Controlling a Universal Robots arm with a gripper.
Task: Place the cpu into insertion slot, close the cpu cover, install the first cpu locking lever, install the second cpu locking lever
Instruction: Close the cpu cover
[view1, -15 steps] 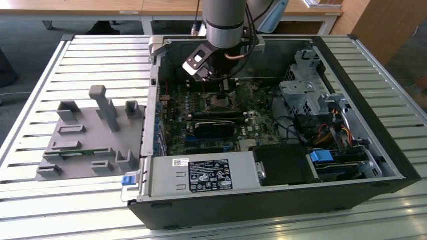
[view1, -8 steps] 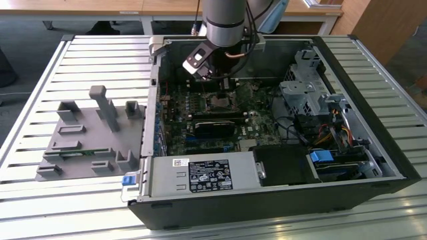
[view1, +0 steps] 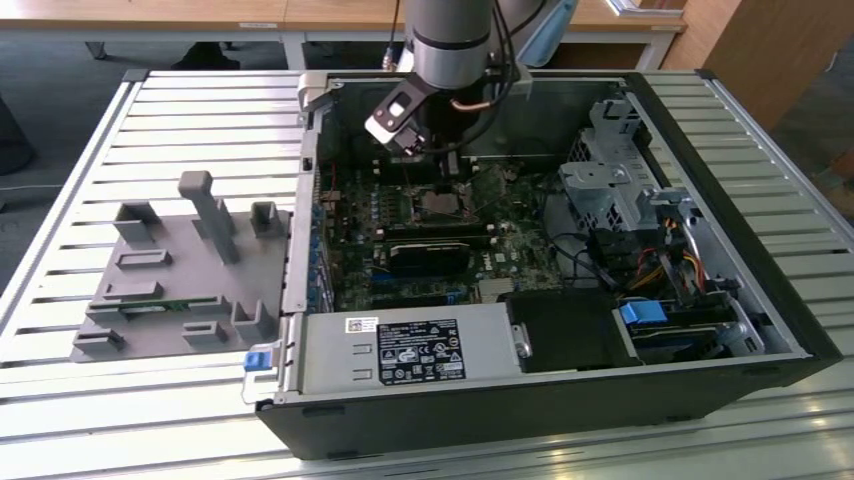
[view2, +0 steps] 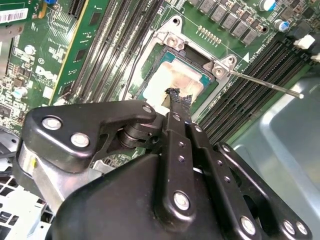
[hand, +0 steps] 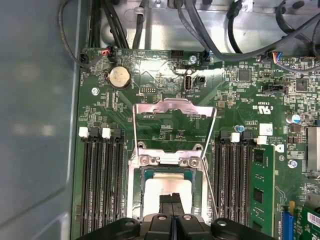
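— Well, what is seen of the surface and the room?
— Nearest, a slatted table (view1: 120, 400) is seen. An open black case (view1: 534, 410) is laid on it, and a grey fixture (view1: 187, 270) is set beside the case on the exterior view's left. Wooden desks (view1: 200, 15) are seen beyond.
— And how is the working space bounded?
— The motherboard (view1: 400, 260) is walled in by the case. A power supply (view1: 400, 350) is set at the near edge, with a drive cage (view1: 607, 195) and cables (view1: 674, 265) on the exterior view's right. Memory slots (hand: 102, 175) are ranged on both sides of the socket. The arm (view1: 454, 40) is let in from above.
— Where is the cpu set against the fingers?
— The cpu (hand: 155, 192) is seated in the insertion slot (hand: 133, 192). The cpu cover (hand: 172, 106) is folded back open, and a lever (view2: 265, 82) is raised free. The gripper (view2: 177, 96) is held just over the cpu's pale face, fingers pressed together with nothing gripped. Whether the tips touch cannot be told.
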